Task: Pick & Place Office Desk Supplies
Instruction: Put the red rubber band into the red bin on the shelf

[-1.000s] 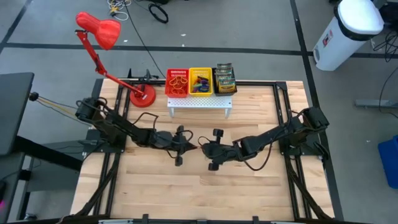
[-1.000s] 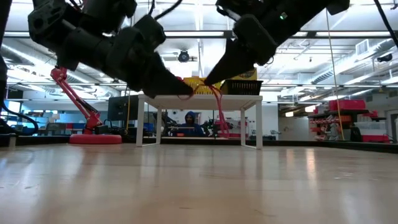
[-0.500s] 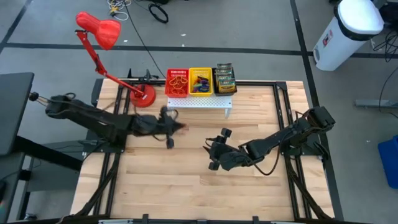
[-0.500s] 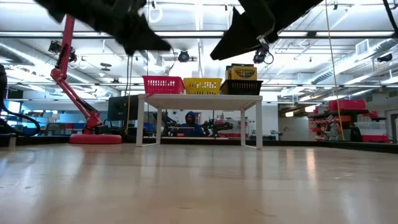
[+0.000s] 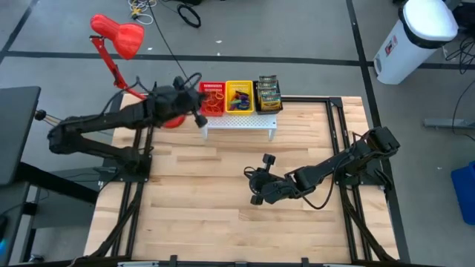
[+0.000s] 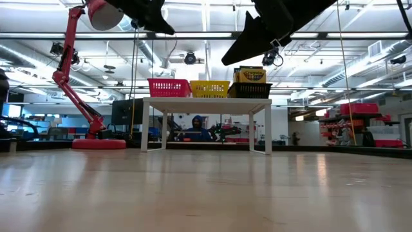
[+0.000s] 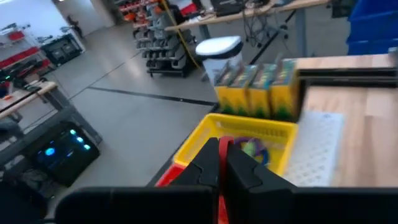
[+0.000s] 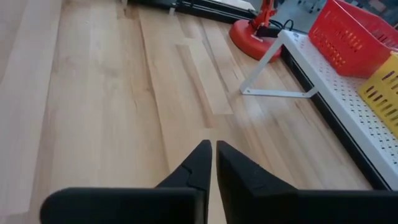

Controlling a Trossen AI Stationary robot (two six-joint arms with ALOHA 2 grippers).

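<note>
Above the red basket (image 5: 211,98) on the white rack (image 5: 237,123), the left claw (image 5: 199,102) hangs pinched on a red rubber band (image 7: 219,200); it should open only once squarely over that basket, not the yellow one (image 5: 239,96) beside it. A second ago both arms met mid-worktop; now the right claw (image 5: 254,186), closed and empty, hangs back there alone.

I'm working in a big open robotics lab or workshop: grey concrete floor (image 5: 297,30) marked with dark lines, fluorescent ceiling lights (image 6: 193,35), stocked metal shelving (image 7: 158,31), red storage racks (image 6: 351,125), and a person (image 6: 195,127) seated at distant benches.
</note>
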